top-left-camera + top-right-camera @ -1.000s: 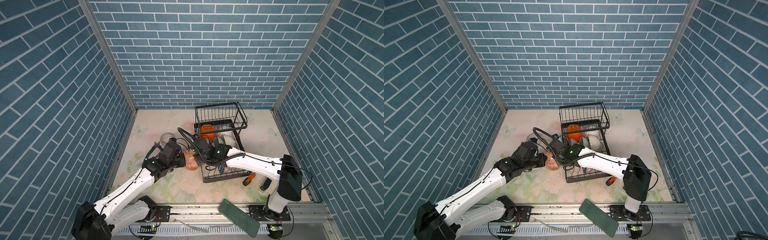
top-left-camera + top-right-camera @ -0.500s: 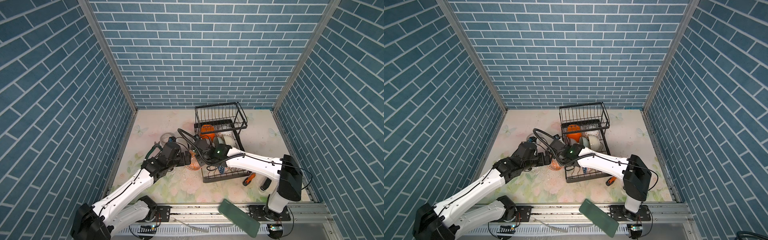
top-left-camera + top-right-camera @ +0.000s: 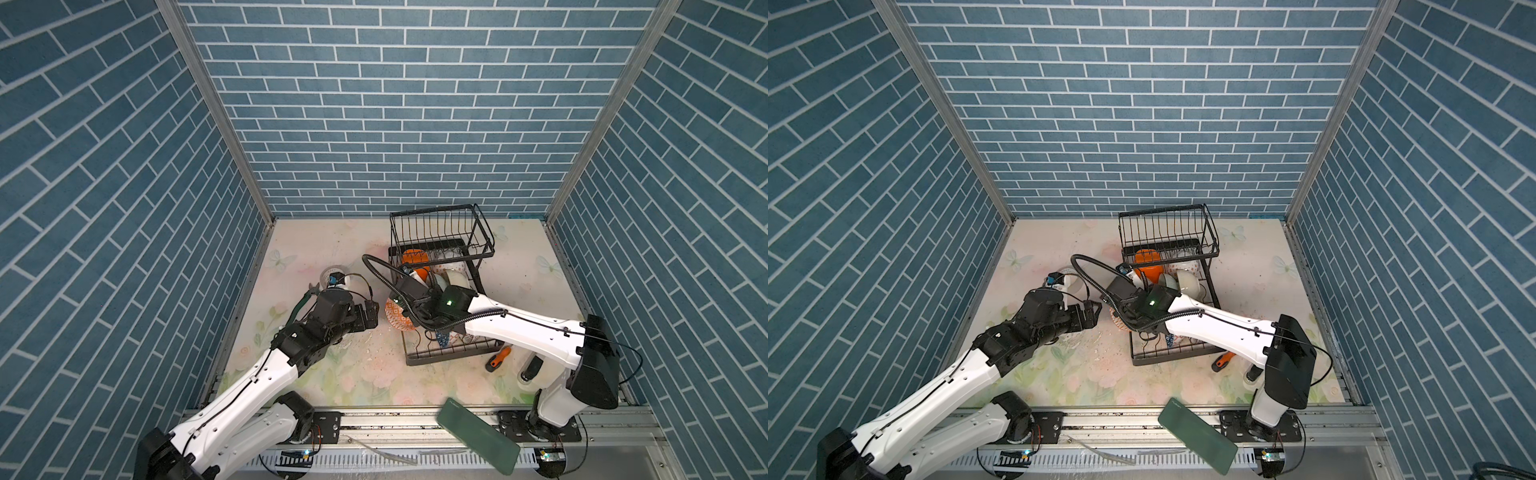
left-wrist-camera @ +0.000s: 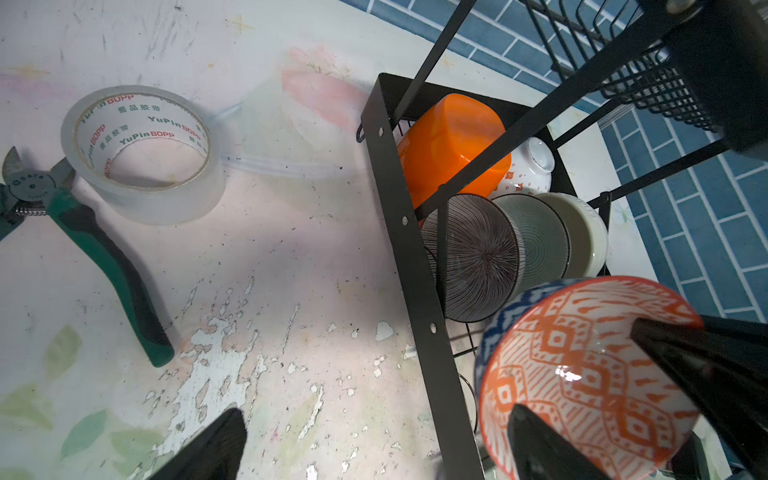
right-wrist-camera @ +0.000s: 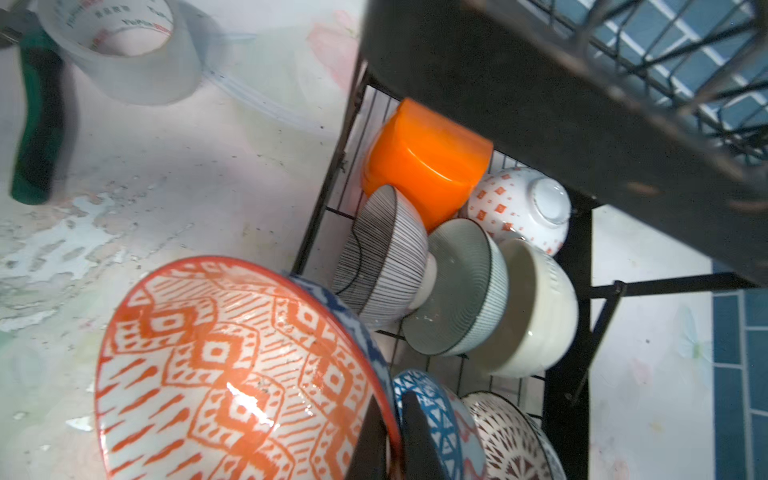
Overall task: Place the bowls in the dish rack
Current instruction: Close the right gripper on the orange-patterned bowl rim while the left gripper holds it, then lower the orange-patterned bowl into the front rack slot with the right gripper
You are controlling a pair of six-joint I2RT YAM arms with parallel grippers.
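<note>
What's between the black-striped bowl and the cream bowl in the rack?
A pale green bowl stands on edge between them, clearest in the right wrist view.

Black dish rack (image 4: 411,257); plain orange bowl (image 5: 424,166); black-and-white striped bowl (image 5: 386,249); orange-white diamond-patterned bowl (image 5: 232,365); green-handled pliers (image 4: 112,266)

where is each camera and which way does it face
Top views: high at the front, looking down toward the back wall; both arms and the dish rack show.
Left wrist: on the left arm, facing the table beside the rack; the open left gripper and the tape roll show.
Right wrist: on the right arm, facing the rack's lower tier; the right gripper clamps the rim of the orange-patterned bowl.
Shared: both wrist views show that bowl and the tape roll.
</note>
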